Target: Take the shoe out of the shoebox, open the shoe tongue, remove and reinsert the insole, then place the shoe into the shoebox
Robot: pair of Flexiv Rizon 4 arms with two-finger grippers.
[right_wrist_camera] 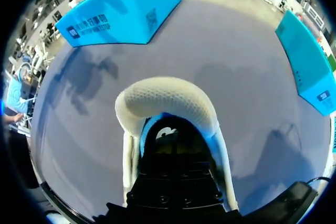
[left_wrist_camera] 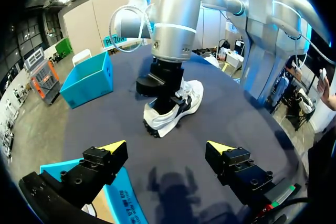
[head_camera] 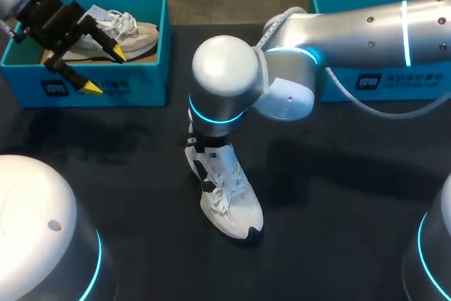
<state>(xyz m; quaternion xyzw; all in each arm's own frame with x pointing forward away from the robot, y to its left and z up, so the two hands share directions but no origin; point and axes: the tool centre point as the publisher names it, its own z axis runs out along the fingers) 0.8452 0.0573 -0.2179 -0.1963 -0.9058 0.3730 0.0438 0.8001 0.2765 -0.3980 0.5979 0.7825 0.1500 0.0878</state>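
Note:
A white sneaker (head_camera: 227,195) with black trim stands on the dark table, toe toward the front edge. My right arm (head_camera: 218,79) comes in from the right and stands straight over the sneaker's heel. In the right wrist view my right gripper (right_wrist_camera: 170,150) is sunk into the shoe's opening, just ahead of the padded heel collar (right_wrist_camera: 167,97); its tips are hidden inside. My left gripper (head_camera: 104,70) hangs open over the front wall of the left shoebox (head_camera: 130,86), holding nothing. In the left wrist view the left gripper (left_wrist_camera: 167,146) faces the sneaker (left_wrist_camera: 176,111) from a distance.
A second, beige-white shoe (head_camera: 130,32) lies inside the left shoebox. Another blue shoebox (head_camera: 384,79) stands at the back right, partly hidden by my right arm. Bare dark tabletop surrounds the sneaker on all sides.

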